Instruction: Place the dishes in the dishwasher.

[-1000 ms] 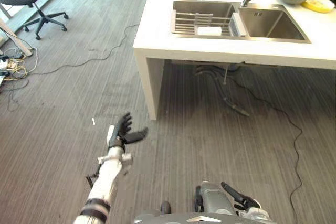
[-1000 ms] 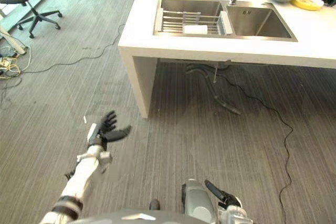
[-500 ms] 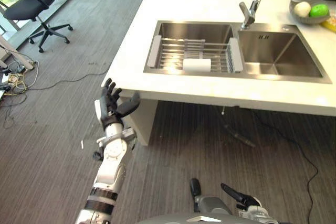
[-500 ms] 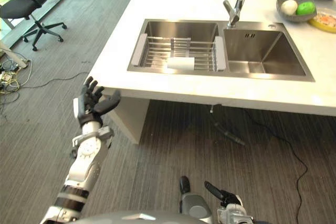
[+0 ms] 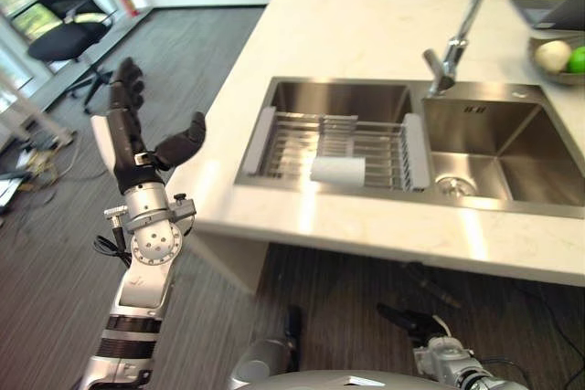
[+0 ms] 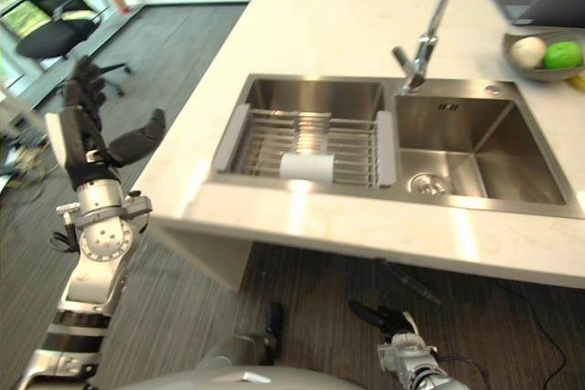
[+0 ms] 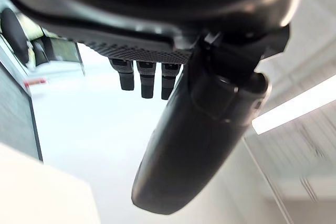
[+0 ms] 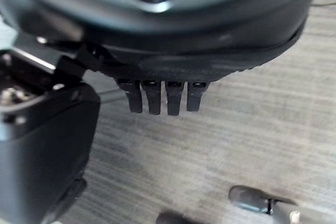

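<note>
A white, roll-shaped item (image 5: 337,169) lies on a metal drying rack (image 5: 366,143) set across the left basin of a steel sink (image 5: 302,102). My left hand (image 5: 128,134) is raised beside the counter's left corner, well left of the sink. It is open, fingers straight up and thumb spread, as the left wrist view confirms with the thumb (image 7: 194,129). My right hand (image 5: 407,320) hangs low below the counter's front edge. Its straight fingers (image 8: 163,97) point at the floor and hold nothing.
The white counter (image 5: 347,34) carries a tall faucet (image 5: 448,52) behind the sink, a grey bowl of fruit (image 5: 556,57) at the far right and a laptop corner (image 5: 559,12). An office chair (image 5: 59,38) stands far left on the grey plank floor.
The whole picture has shifted: the camera now looks at the sink from closer and higher. My left hand has risen from about counter height to well above it, staying open.
</note>
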Motion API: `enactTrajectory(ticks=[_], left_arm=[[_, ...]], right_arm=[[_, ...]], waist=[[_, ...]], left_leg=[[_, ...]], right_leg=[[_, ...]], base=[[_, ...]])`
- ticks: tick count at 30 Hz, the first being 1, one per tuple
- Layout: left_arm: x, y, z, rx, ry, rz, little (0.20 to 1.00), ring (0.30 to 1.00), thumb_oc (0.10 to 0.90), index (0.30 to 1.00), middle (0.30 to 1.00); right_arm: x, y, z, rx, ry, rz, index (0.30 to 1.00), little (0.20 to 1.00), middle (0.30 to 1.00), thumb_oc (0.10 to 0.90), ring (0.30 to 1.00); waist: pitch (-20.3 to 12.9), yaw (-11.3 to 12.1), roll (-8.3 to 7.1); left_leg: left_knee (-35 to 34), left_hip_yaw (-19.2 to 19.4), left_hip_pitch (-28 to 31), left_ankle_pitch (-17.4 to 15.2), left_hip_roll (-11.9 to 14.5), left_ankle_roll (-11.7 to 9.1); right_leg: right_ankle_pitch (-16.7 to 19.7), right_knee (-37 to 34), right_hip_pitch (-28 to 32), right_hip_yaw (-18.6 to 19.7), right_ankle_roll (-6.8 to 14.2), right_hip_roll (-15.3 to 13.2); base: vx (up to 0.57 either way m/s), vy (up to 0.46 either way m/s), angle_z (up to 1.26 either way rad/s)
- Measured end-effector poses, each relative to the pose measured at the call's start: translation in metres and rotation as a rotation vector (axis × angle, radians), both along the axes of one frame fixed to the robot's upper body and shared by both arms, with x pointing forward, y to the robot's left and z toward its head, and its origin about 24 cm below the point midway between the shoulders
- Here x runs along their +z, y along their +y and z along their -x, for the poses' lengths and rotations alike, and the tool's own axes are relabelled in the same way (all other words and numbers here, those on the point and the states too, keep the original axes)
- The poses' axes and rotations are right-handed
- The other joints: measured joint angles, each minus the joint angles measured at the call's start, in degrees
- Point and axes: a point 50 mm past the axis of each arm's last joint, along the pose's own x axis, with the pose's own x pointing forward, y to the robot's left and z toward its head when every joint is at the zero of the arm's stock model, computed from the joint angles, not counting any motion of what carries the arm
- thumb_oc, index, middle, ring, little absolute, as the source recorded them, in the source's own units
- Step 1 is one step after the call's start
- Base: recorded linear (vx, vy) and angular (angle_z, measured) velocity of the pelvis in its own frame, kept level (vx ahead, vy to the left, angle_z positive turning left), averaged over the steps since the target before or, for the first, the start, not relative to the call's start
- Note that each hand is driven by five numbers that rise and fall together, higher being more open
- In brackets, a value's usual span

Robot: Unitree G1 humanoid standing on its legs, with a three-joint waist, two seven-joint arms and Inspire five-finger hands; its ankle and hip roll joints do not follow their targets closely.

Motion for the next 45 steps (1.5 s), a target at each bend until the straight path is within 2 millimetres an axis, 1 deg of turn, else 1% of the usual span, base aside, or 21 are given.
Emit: enactTrajectory(ticks=[1,2,3,4,5,7,8,9,10,12,14,18,21,22,25,27,28,31,36,43,45], left_arm=[[-0.003,-0.012,-0.003,-0.085,0.038,-0.048,0.9,0.9,0.8,0.9,0.9],[-0.005,-0.019,-0.005,-0.131,0.064,-0.075,0.9,0.9,0.8,0.9,0.9],[0.0,-0.026,-0.012,-0.205,0.106,-0.208,0.9,0.9,0.8,0.9,0.9],[0.027,-0.027,-0.021,-0.309,0.111,-0.617,0.9,0.9,0.8,0.9,0.9],[0.044,-0.025,-0.024,-0.315,0.075,-0.759,0.9,0.9,0.8,0.9,0.9],[0.061,-0.03,-0.029,-0.324,0.026,-0.854,0.9,0.9,0.8,0.9,0.9],[0.067,-0.031,-0.03,-0.329,0.014,-0.872,0.9,0.9,0.8,0.9,0.9],[0.073,-0.034,-0.03,-0.343,-0.004,-0.901,0.9,0.9,0.8,0.9,0.9],[0.071,-0.036,-0.03,-0.358,0.003,-0.912,0.9,0.9,0.8,0.9,0.9],[0.068,-0.038,-0.029,-0.389,0.03,-0.946,0.9,0.9,0.8,0.9,0.9],[0.064,-0.039,-0.029,-0.414,0.059,-0.969,0.9,0.9,0.8,0.9,0.9],[0.06,-0.036,-0.028,-0.441,0.106,-1.016,0.9,0.9,0.8,0.9,0.9],[0.058,-0.031,-0.022,-0.495,0.193,-1.04,0.9,0.9,0.8,0.9,0.9],[0.058,-0.031,-0.019,-0.517,0.213,-1.04,0.9,0.9,0.8,0.9,0.9],[0.051,-0.038,-0.007,-0.607,0.256,-0.991,0.9,0.9,0.8,0.9,0.9],[0.043,-0.039,0.014,-0.706,0.327,-0.924,0.9,0.9,0.8,0.9,0.9],[0.041,-0.041,0.017,-0.743,0.341,-0.915,0.9,0.9,0.8,0.9,0.9],[0.04,-0.042,0.018,-0.765,0.365,-0.897,0.9,0.9,0.8,0.9,0.9],[0.037,-0.044,0.018,-0.794,0.392,-0.85,0.9,0.9,0.8,0.9,0.9],[0.034,-0.047,0.019,-0.827,0.423,-0.847,0.9,0.9,0.8,0.9,0.9],[0.031,-0.051,0.019,-0.839,0.41,-0.81,0.9,0.9,0.8,0.9,0.9]], right_arm=[[-0.006,0.011,0.011,-0.004,0.031,-0.032,0.9,0.9,0.9,0.8,0.9],[-0.008,0.012,0.021,-0.021,0.06,-0.05,0.9,0.9,0.9,0.8,0.9],[-0.01,0.012,0.03,-0.02,0.091,-0.063,0.9,0.9,0.9,0.8,0.9],[-0.012,0.011,0.037,0.002,0.134,-0.069,0.9,0.9,0.9,0.8,0.9],[-0.012,0.01,0.039,0.024,0.145,-0.07,0.9,0.9,0.9,0.8,0.9],[-0.013,0.011,0.043,0.028,0.156,-0.088,0.9,0.9,0.9,0.8,0.9],[-0.013,0.012,0.044,0.031,0.159,-0.093,0.9,0.9,0.9,0.8,0.9],[-0.015,0.017,0.045,0.044,0.166,-0.111,0.9,0.9,0.9,0.8,0.9],[-0.015,0.018,0.044,0.046,0.167,-0.118,0.9,0.9,0.9,0.8,0.9],[-0.014,0.019,0.039,0.056,0.153,-0.122,0.9,0.9,0.9,0.8,0.9],[-0.013,0.019,0.035,0.066,0.147,-0.127,0.9,0.9,0.9,0.8,0.9],[-0.013,0.019,0.036,0.072,0.155,-0.127,0.9,0.9,0.9,0.8,0.9],[-0.015,0.019,0.047,0.063,0.196,-0.14,0.9,0.9,0.9,0.8,0.9],[-0.016,0.018,0.051,0.055,0.207,-0.141,0.9,0.9,0.9,0.8,0.9],[-0.016,0.016,0.053,0.036,0.217,-0.144,0.9,0.9,0.9,0.8,0.9],[-0.016,0.017,0.051,0.04,0.219,-0.147,0.9,0.9,0.9,0.8,0.9],[-0.016,0.016,0.052,0.039,0.224,-0.147,0.9,0.9,0.9,0.8,0.9],[-0.016,0.017,0.051,0.044,0.227,-0.154,0.9,0.9,0.9,0.8,0.9],[-0.016,0.017,0.05,0.098,0.238,-0.143,0.9,0.9,0.9,0.8,0.9],[-0.016,0.017,0.049,0.1,0.236,-0.143,0.9,0.9,0.9,0.8,0.9],[-0.016,0.017,0.05,0.1,0.237,-0.143,0.9,0.9,0.9,0.8,0.9]], waist=[[-0.11,-2.11,-0.8],[-0.4,-3.38,-0.74],[-0.41,-4.48,-0.8],[-0.53,-4.96,-1.1],[-0.51,-5.18,-1.06],[-0.78,-5.29,-1.3],[-1.28,-5.3,-1.71],[-2.39,-5.2,-3.13],[-3.03,-4.8,-3.37],[-3.18,-4.31,-3.15],[-3.18,-4.36,-3.05],[-3.17,-4.77,-2.94],[-3.15,-4.73,-2.94],[-3.09,-4.43,-2.82],[-3.04,-3.59,-2.74],[-2.99,-3.31,-2.69],[-2.99,-3.19,-2.7],[-2.99,-2.43,-2.7],[-2.96,-2.34,-2.74],[-2.95,-2.35,-2.8],[-2.91,-2.28,-2.85]], left_leg=[[-4.45,-2.81,4.78,0.87,0.22,0.28],[-5.53,-3.63,6.42,0.62,0.44,0.45],[-5.53,-5.12,7.56,-0.3,0.37,1.31],[-5.53,-4.85,8.59,-1.68,0.38,-0.18],[-5.53,-4.6,9.41,-2.17,0.07,-0.76],[-5.53,-4.99,10.88,-2.99,0.0,-1.74],[-5.53,-4.95,11.21,-3.64,0.0,-2.27],[-5.56,-4.82,11.73,-5.16,-0.25,-2.51],[-5.57,-4.57,12.04,-5.51,0.06,-3.07],[-5.65,-4.21,12.42,-6.23,0.88,-4.1],[-5.67,-4.07,13.0,-6.64,1.75,-4.75],[-5.88,-4.03,13.11,-6.87,2.14,-5.05],[-5.91,-4.05,13.29,-7.22,2.25,-5.39],[-5.91,-4.06,13.29,-7.35,2.23,-5.58],[-5.91,-4.08,13.22,-7.52,2.22,-5.54],[-5.9,-3.94,13.55,-7.62,2.22,-5.54],[-5.9,-3.98,13.6,-7.64,2.22,-5.51],[-5.89,-3.98,13.73,-7.34,2.21,-5.02],[-5.88,-3.95,13.86,-7.33,2.24,-5.04],[-5.89,-3.85,13.91,-7.62,2.26,-5.48],[-5.89,-3.89,13.9,-7.62,2.25,-5.47]], right_leg=[[-4.25,7.67,-1.94,-0.95,1.18,-0.27],[-5.94,8.09,-2.86,-1.23,0.5,-0.67],[-5.97,5.52,-3.82,-1.05,0.5,-2.05],[-4.01,2.87,-7.92,-0.18,3.41,-5.14],[-0.45,0.77,-10.04,0.39,5.34,-7.38],[4.24,-1.59,-11.26,0.58,7.41,-9.01],[6.22,-2.5,-11.63,0.65,7.52,-9.49],[9.67,-2.82,-12.51,0.61,6.71,-10.04],[9.79,-3.14,-12.16,0.79,4.81,-9.63],[9.52,-3.06,-11.88,1.22,3.72,-8.62],[9.48,-2.95,-11.41,1.31,3.47,-7.8],[9.18,-3.06,-11.26,1.15,2.64,-7.37],[9.14,-3.19,-11.07,1.21,2.47,-7.26],[9.14,-3.19,-11.01,1.21,2.48,-7.31],[9.14,-3.2,-10.91,1.37,2.47,-7.34],[9.14,-3.21,-10.96,1.52,2.46,-7.3],[9.13,-3.21,-10.89,1.5,2.45,-7.29],[9.12,-3.21,-10.78,1.45,2.45,-7.29],[9.12,-3.21,-10.65,1.45,2.45,-7.25],[9.12,-3.21,-10.63,1.5,2.45,-7.23],[9.12,-3.21,-10.62,1.47,2.45,-7.24]], base=[[0.18,0.017,0.26],[0.2,0.023,0.43],[0.12,0.04,0.27],[0.06,0.019,0.18],[0.03,0.022,0.06],[0.0,0.01,0.14],[0.01,0.012,0.16],[0.01,0.012,0.04],[0.01,0.014,-0.09],[0.02,0.012,-0.15],[0.01,0.01,-0.07],[0.0,0.004,-0.01],[0.0,0.0,0.0],[0.0,0.0,0.0],[0.0,0.0,0.0],[0.0,0.0,0.0],[0.0,0.0,0.0],[-0.01,-0.005,-0.01],[-0.01,-0.004,0.0],[0.0,0.0,0.0],[0.0,0.0,0.0]])
